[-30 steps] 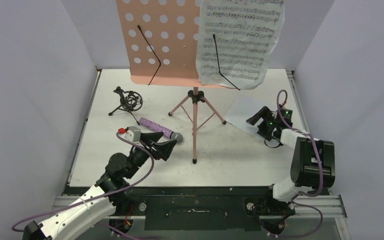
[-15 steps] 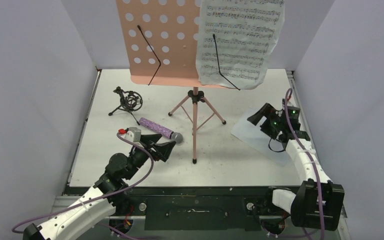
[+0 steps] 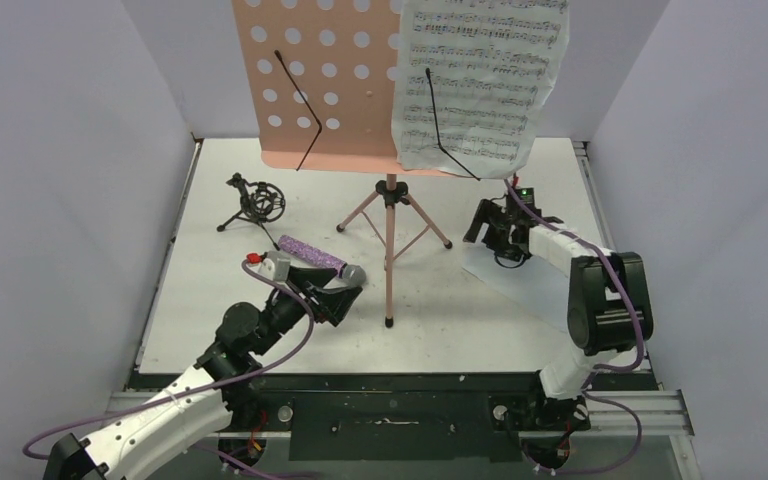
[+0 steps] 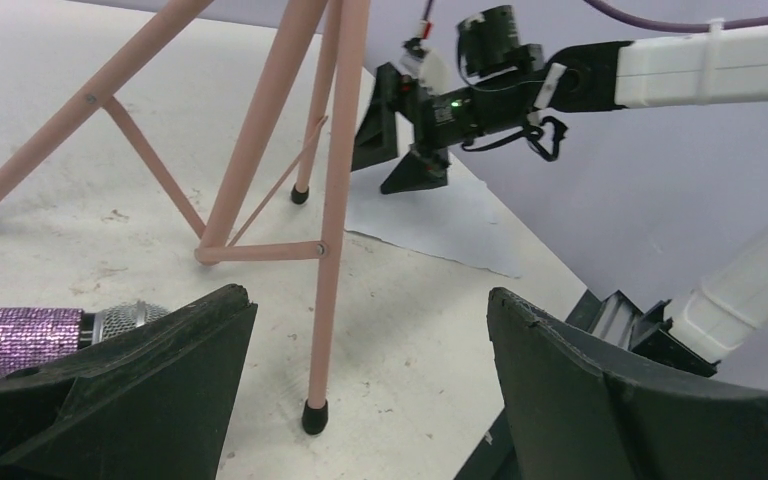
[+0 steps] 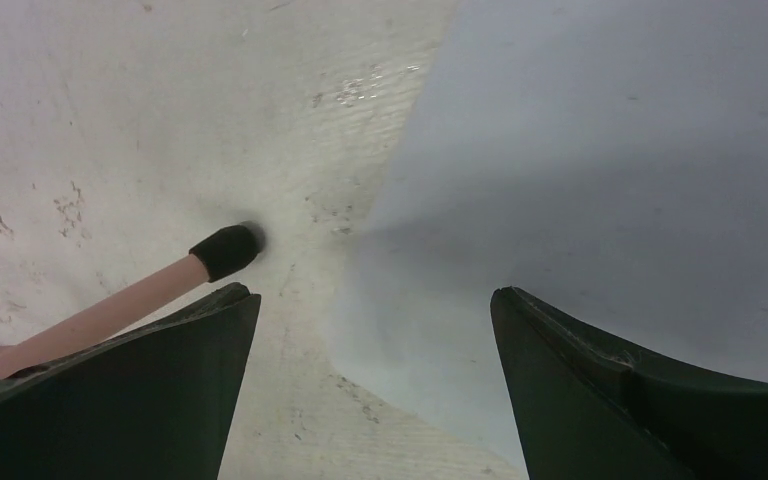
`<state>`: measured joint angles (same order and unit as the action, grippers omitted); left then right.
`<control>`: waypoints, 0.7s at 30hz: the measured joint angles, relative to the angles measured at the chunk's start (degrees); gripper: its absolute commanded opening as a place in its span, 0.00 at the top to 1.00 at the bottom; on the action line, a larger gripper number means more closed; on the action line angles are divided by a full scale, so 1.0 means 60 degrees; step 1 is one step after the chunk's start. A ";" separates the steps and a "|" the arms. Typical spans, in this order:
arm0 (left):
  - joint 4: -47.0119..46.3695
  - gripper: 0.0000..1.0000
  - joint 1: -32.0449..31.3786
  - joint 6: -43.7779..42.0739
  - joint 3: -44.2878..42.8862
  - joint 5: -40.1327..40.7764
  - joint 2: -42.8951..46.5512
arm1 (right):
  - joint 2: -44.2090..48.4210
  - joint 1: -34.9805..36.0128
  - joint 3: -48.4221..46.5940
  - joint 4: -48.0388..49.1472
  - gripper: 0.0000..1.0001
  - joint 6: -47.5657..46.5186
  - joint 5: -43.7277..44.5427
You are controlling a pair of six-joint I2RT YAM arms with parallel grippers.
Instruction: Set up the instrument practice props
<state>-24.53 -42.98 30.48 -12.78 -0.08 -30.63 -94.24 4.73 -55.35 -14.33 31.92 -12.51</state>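
The pink music stand [image 3: 322, 92] is upright mid-table on its tripod [image 4: 335, 200]. One sheet-music page [image 3: 480, 85] rests on the right half of its desk. A second page [image 3: 525, 285] lies flat on the table at the right. My right gripper [image 3: 485, 228] hovers open over that page's left corner [image 5: 610, 150], close to a stand foot [image 5: 225, 248]. The purple glitter microphone [image 3: 312, 255] lies left of the stand pole. My left gripper [image 3: 335, 298] is open high above the table, holding nothing. The black mic holder [image 3: 255, 203] stands at the back left.
White walls close in the table on three sides. The stand's three spread legs [image 3: 390, 235] take up the middle of the table. A metal rail [image 3: 400, 410] runs along the near edge by the arm bases.
My right arm has turned its gripper and shifted it slightly left over the flat page's left corner. The left gripper has edged slightly forward.
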 measured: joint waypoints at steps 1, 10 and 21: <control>-0.0091 0.14 0.0000 0.0047 0.0000 -0.0109 -0.0055 | -0.0226 0.0226 -0.0120 -0.0055 0.10 -0.0055 0.0058; -0.0353 0.14 -0.0066 0.0098 0.0000 -0.0688 -0.0277 | -0.0670 0.1104 -0.0102 0.0033 0.10 -0.0335 0.0015; -0.0430 0.13 -0.0076 0.0084 0.0000 -0.0721 -0.0423 | 0.0408 0.2408 0.1413 0.0729 0.10 -0.0339 -0.1213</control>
<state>-27.11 -43.44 30.98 -12.78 -4.40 -33.17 -91.79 19.18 -46.87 -9.96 29.89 -19.79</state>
